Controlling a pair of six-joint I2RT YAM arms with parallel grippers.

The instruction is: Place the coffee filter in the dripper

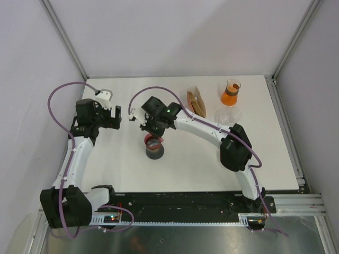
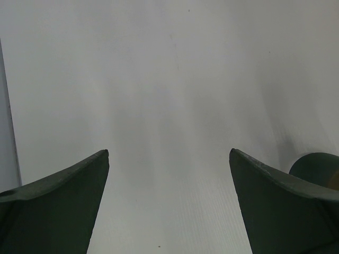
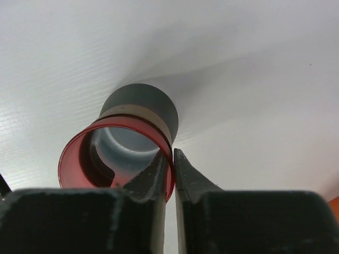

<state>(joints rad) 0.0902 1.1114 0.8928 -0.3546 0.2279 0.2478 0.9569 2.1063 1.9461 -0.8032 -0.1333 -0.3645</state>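
One red dripper (image 3: 79, 159) sits on one grey cup (image 3: 140, 100) mid-worktop (image 1: 190, 169). Its inside looks pale, but I can't tell whether paper lies in it. My right gripper (image 3: 170, 164) is nearly closed, pinching the dripper's rim. One stack of brown filters (image 1: 196, 101) stands well behind, near one flask (image 1: 230, 93) holding orange liquid. My left gripper (image 2: 169, 152) hangs wide and empty, left of the dripper.

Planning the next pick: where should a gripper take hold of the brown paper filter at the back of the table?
Pinch the brown paper filter by its upper edge from above, a finger on each side of the thin sheet; it seems to stand folded, offering little else. Come from its left, since the orange glass vessel stands close on its right.
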